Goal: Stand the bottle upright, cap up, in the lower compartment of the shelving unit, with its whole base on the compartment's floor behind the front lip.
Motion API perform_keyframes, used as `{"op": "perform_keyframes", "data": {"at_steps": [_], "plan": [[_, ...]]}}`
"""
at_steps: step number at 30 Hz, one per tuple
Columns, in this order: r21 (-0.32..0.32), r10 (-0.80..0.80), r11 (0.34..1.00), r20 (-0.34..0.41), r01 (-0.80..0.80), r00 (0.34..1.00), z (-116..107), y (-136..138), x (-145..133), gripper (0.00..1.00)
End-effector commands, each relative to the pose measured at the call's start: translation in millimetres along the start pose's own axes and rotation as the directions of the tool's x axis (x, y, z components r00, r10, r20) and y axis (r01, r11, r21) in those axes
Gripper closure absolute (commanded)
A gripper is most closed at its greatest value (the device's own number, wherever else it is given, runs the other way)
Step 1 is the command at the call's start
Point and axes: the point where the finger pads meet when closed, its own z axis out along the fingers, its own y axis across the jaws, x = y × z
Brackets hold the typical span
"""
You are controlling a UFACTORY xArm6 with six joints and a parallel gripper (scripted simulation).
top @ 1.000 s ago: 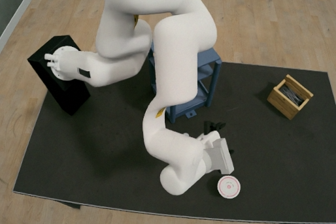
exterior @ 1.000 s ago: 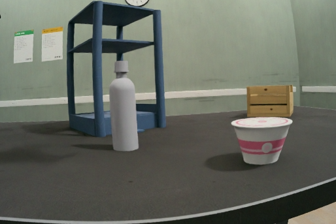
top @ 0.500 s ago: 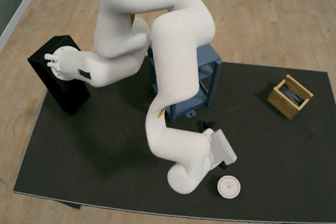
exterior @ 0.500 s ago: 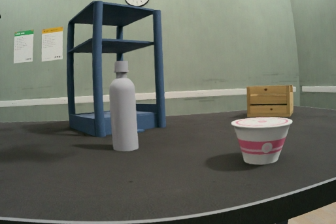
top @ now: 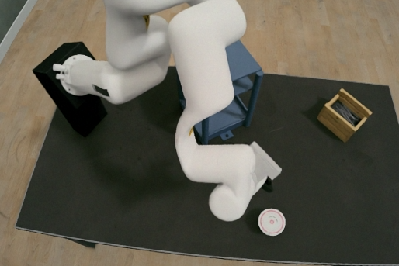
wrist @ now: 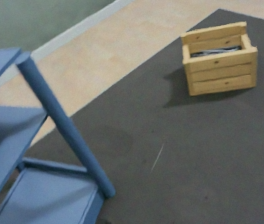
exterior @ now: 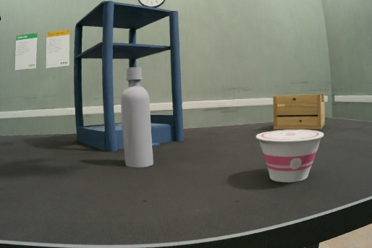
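Note:
A grey bottle point(exterior: 137, 124) stands upright, cap up, on the dark mat just in front of the blue shelving unit point(exterior: 124, 74). In the top view the arm hides the bottle. The shelving unit point(top: 234, 95) stands at the mat's back, partly behind the arm. Its lower compartment point(exterior: 145, 129) holds nothing that I can see. My gripper point(top: 268, 186) is open and empty, high over the mat in front of the shelf and near the cup. The wrist view shows a shelf post and the lower floor point(wrist: 43, 195), not the fingers or the bottle.
A white cup with a pink band point(top: 272, 222) point(exterior: 289, 155) stands near the mat's front edge. A wooden crate point(top: 344, 115) point(exterior: 298, 111) point(wrist: 219, 58) sits at the right. A black box point(top: 70, 87) stands at the left by the arm's base.

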Motion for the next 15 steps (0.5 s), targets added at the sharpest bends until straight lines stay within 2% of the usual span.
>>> {"op": "perform_keyframes", "data": {"at_steps": [1,15], "plan": [[0.019,-0.097,0.995,0.071,0.096,0.993,4.3,-6.8,-4.1,0.00],[0.080,-0.289,0.957,0.187,0.278,0.939,12.6,-19.9,-13.4,0.00]]}}
